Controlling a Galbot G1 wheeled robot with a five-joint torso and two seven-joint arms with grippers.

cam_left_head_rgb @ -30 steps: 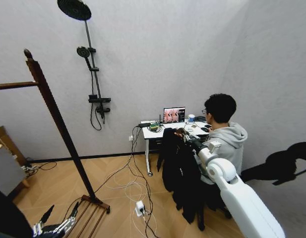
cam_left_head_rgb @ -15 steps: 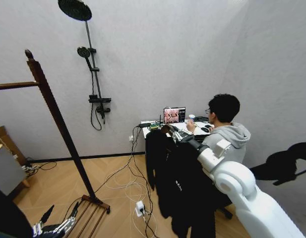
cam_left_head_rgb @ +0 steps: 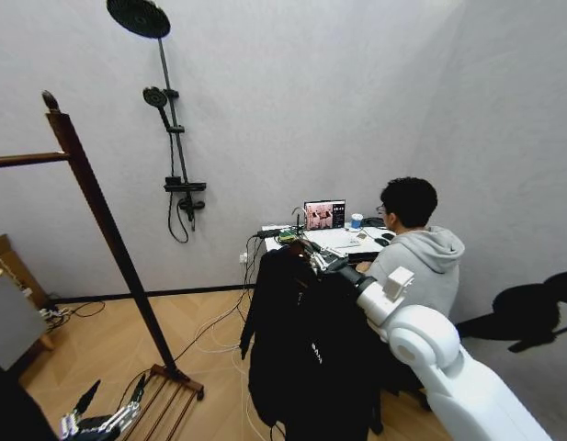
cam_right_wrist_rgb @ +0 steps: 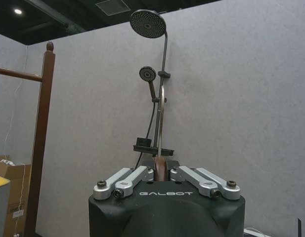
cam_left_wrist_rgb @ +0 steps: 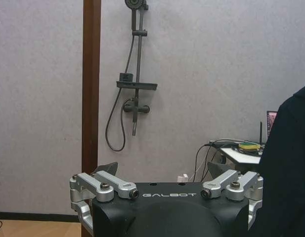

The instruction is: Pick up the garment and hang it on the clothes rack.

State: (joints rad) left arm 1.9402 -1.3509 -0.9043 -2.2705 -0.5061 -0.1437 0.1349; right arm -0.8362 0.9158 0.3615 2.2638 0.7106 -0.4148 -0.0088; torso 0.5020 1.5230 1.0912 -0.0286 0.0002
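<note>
The garment (cam_left_head_rgb: 306,354), a long black jacket, hangs in the air in the middle of the head view, in front of the desk. My right gripper (cam_left_head_rgb: 312,258) is shut on the top of its wooden hanger (cam_right_wrist_rgb: 161,170), whose metal hook (cam_right_wrist_rgb: 160,113) rises between the fingers. The clothes rack (cam_left_head_rgb: 108,230) stands to the left, a dark red-brown post with a knob and a top rail (cam_left_head_rgb: 26,158); its post (cam_right_wrist_rgb: 42,138) is well to the side of the hook. My left gripper (cam_left_head_rgb: 104,418) waits low by the rack's slatted shelf, open and empty (cam_left_wrist_rgb: 162,170).
A person sits at a white desk (cam_left_head_rgb: 334,241) with a laptop, just behind the garment. A black shower pole (cam_left_head_rgb: 173,138) is on the back wall. Cables (cam_left_head_rgb: 219,326) trail over the wooden floor. A grey box (cam_left_head_rgb: 9,317) stands at far left.
My right arm has carried the garment leftward and nearer, away from the seated person and toward the rack. The left gripper has stayed put.
</note>
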